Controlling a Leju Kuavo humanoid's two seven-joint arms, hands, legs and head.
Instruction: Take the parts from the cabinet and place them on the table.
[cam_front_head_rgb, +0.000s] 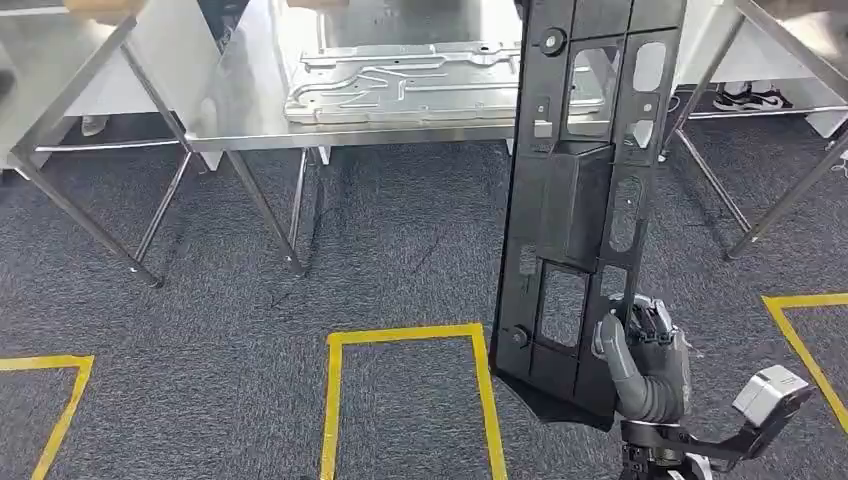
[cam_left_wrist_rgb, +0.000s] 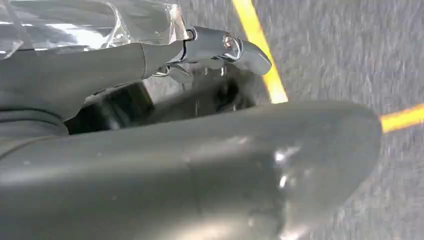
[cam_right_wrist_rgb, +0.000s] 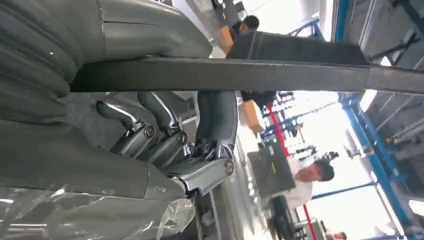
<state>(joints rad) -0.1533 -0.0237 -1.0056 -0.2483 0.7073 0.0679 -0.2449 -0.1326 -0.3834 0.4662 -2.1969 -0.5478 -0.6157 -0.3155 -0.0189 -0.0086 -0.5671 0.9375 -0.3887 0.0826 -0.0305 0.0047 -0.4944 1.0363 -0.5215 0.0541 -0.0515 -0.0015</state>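
My right hand (cam_front_head_rgb: 645, 360) gripped the black panel (cam_front_head_rgb: 590, 180) upright by its near end, short of the far table (cam_front_head_rgb: 250, 110); setting it down remained. I couldn't tell my left hand's (cam_left_wrist_rgb: 200, 165) fingers.

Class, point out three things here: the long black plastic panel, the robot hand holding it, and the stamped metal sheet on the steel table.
black plastic panel (cam_front_head_rgb: 585, 190): head view, solid raised middle.
right hand (cam_front_head_rgb: 645, 365): head view, grey thumb base.
stamped metal sheet (cam_front_head_rgb: 400, 85): head view, ribbed centre.

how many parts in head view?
2: a long black plastic panel held upright by the right robot hand, and a silver stamped metal panel flat on the steel table.
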